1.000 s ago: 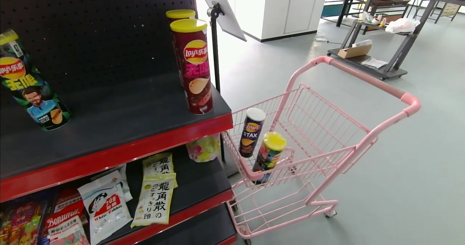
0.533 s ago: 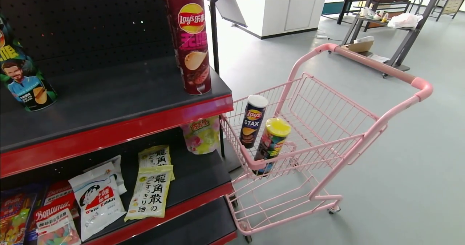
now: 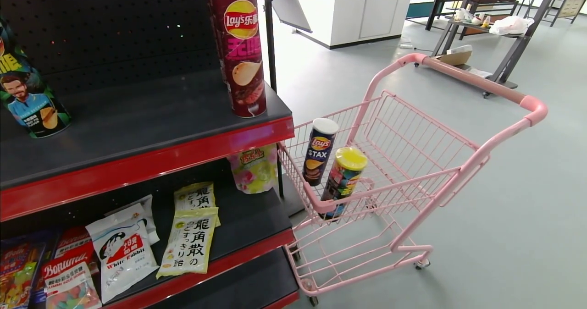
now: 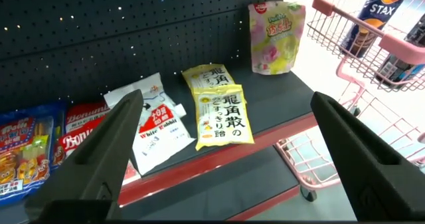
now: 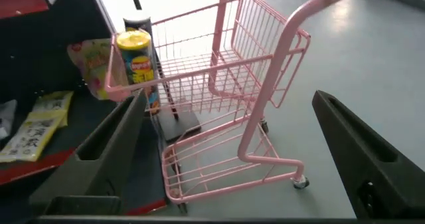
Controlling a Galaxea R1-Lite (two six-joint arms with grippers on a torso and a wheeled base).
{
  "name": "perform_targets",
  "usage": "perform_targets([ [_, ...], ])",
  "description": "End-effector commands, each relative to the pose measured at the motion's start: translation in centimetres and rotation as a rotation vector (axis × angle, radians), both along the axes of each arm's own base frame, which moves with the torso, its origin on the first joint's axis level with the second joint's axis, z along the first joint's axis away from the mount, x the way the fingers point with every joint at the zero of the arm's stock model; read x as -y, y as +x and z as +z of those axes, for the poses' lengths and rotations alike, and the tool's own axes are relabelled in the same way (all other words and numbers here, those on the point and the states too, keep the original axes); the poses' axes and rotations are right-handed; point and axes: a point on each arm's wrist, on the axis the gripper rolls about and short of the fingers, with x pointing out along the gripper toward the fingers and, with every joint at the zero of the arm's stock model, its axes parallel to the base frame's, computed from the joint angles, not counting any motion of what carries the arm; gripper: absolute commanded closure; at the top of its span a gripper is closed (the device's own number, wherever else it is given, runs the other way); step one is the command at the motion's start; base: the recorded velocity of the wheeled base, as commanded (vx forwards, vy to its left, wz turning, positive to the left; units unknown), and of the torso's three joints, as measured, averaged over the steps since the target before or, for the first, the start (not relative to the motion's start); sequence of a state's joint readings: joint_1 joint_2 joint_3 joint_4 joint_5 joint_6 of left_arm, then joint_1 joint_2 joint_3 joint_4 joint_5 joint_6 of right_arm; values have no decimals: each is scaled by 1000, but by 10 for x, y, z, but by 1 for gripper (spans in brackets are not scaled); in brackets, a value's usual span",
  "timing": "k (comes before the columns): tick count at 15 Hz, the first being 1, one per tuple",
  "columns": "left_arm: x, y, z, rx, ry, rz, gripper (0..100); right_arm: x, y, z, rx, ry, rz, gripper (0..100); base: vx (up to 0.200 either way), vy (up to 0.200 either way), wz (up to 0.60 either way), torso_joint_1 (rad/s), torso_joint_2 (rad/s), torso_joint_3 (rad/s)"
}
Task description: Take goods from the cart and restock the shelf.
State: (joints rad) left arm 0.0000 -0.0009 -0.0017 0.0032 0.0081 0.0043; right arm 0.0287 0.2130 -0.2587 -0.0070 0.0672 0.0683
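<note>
Gaping wide and empty, left fingers [image 4: 99, 164] and right fingers [image 5: 99, 157]; white-lidded can [image 3: 319, 151] and yellow-lidded can [image 3: 343, 180] unmoved in the cart [image 3: 477, 81].

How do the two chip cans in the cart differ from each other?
The dark blue can has a white lid; the colourful can has a yellow one. From the head view, the dark blue can stands farther back and the colourful can nearer. Both are tall tubes with lids on, leaning slightly, side by side at the shelf end of the cart.
</note>
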Motion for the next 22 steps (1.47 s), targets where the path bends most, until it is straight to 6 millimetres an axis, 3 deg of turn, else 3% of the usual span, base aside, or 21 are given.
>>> perform_targets([
  [1, 0, 0, 0, -1, 0, 1, 0, -26, 123, 91, -196, 27, 287, 0, 0, 0, 0, 0, 0, 0],
  [3, 0, 0, 0, -1, 0, 1, 0, -41, 171, 61, -280, 15, 369, 0, 0, 0, 0, 0, 0, 0],
  [5, 0, 0, 0, -1, 0, 1, 0, -53, 202, 13, -399, -20, 463, 0, 0, 0, 0, 0, 0, 0],
  [8, 0, 0, 0, -1, 3, 1, 0, -67, 249, -23, -395, -17, 533, 0, 0, 0, 0, 0, 0, 0],
  [11, 0, 0, 0, -1, 2, 1, 0, -82, 264, -42, -434, -23, 591, 0, 0, 0, 0, 0, 0, 0],
  [15, 0, 0, 0, -1, 3, 0, 0, -101, 291, -48, -425, -48, 629, 0, 0, 0, 0, 0, 0, 0],
  [22, 0, 0, 0, -1, 3, 0, 0, -114, 330, -66, -435, -56, 621, 0, 0, 0, 0, 0, 0, 0],
])
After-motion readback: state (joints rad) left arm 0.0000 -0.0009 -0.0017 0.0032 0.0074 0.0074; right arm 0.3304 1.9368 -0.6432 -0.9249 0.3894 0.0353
